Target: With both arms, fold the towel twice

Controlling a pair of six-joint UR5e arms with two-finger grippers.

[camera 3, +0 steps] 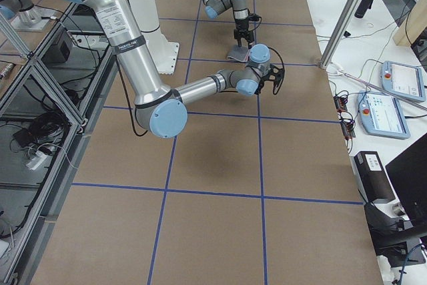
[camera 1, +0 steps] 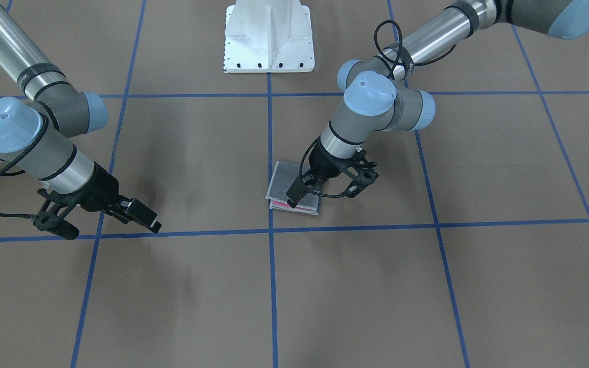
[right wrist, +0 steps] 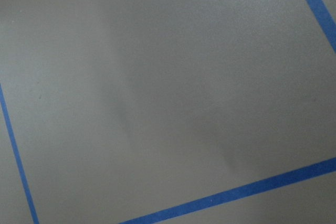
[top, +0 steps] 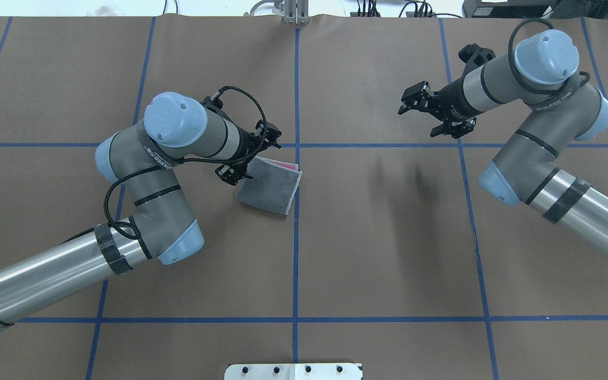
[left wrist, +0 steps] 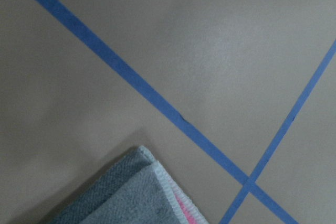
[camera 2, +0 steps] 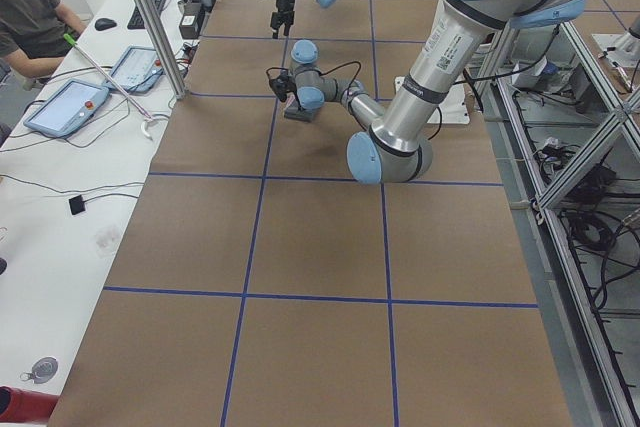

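Arms number two, and each carries one black two-finger gripper. The left arm (top: 145,211) comes in low across the table (top: 388,253), bends sharply at the elbow and turns its wrist towards the middle, so that the left gripper (camera 1: 302,191) points down over the towel (top: 272,187), at the edge on the operators' side. From the front view one black finger (camera 1: 294,190) shows plainly above the cloth, and the other stands apart on the far side, so this claw is spread, and it does not touch the towel. The right arm (top: 547,153) reaches in from the other side, its wrist doubled back towards the centre, and the right gripper (top: 419,117) hangs above bare table, well apart from the towel, with its two fingers spread and nothing between them. There is one towel, lying folded into a small stacked square, grey face up, with light edging and a strip of pink showing at one edge. It sits on the robot's left of the centre blue tape line (top: 296,264), its edge touching that line, just on the robot's side of a crossing line. One white pedestal (camera 1: 269,41) stands at the robot's edge of the table.
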